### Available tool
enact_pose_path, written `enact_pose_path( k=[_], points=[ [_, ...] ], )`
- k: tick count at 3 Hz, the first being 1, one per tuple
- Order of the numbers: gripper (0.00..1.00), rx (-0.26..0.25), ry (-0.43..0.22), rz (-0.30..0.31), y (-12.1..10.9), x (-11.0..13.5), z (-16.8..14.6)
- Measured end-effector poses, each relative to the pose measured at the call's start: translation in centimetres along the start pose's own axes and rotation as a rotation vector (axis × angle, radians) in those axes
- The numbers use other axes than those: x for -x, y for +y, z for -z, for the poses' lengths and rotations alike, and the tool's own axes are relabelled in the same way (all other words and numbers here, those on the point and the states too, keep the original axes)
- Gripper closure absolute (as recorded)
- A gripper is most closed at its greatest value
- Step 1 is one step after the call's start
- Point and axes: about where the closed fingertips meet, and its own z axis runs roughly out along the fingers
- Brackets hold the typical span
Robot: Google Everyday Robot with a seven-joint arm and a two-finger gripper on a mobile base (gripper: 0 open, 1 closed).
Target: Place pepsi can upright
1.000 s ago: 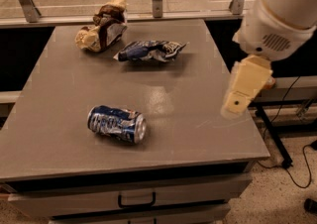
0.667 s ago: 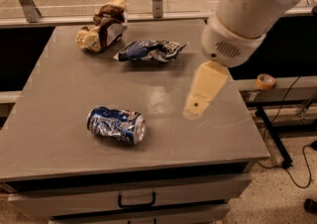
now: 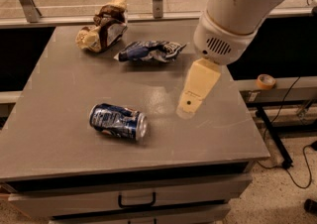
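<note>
While tool hangs rightward, pepsi can sideways

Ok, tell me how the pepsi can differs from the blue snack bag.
The pepsi can is a rounded, dented cylinder with a silver end; the blue snack bag is flat and crinkled. The pepsi can lies on its side near the front edge of the table; the blue snack bag lies near the back. Both are blue with white markings and rest on the table. The hand hovers over the table, touching neither.
</note>
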Motion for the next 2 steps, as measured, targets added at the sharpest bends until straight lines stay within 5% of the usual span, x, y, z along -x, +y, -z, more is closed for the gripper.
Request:
enact_pose_path(
  k=[1, 2],
  points=[
    [0.00, 0.046, 0.068, 0.023, 1.2, 3.3, -2.8],
    [0.00, 0.055, 0.137, -0.027, 2.4, 6.9, -6.1]
  ],
)
